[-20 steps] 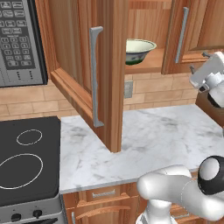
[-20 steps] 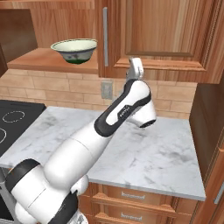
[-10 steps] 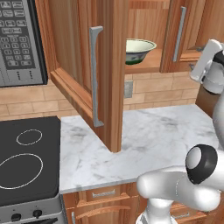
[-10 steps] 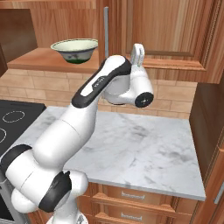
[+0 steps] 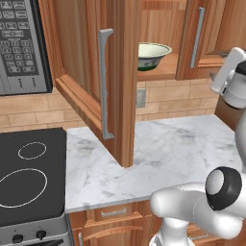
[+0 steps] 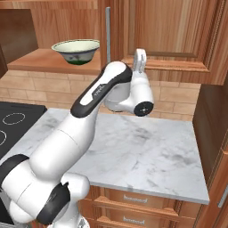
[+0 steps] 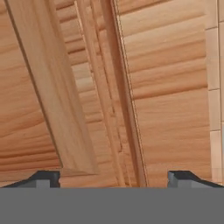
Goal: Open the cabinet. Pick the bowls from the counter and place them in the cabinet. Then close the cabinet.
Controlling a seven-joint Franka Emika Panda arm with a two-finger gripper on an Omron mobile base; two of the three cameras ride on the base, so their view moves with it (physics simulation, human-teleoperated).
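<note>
Since the earlier frames the arm has swung up and folded back on itself, lifting the claw [image 6: 140,60] only slightly in front of the closed right cabinet door's lower edge.

By size: the cabinet [image 5: 91,72] has its left door swung wide open over the tabletop [image 5: 163,153], its long silver handle [image 5: 104,84] facing out; the right door [image 6: 164,31] is shut. One cream-green bowl [image 5: 153,54] sits upright on the open shelf inside. The marble tabletop runs beside the black stove [image 5: 29,178].

The claw points upward with its jaws spread wide, holding nothing; in the hand view its tips [image 7: 43,178] stand far apart before wood panelling, probably the cabinet's underside.
</note>
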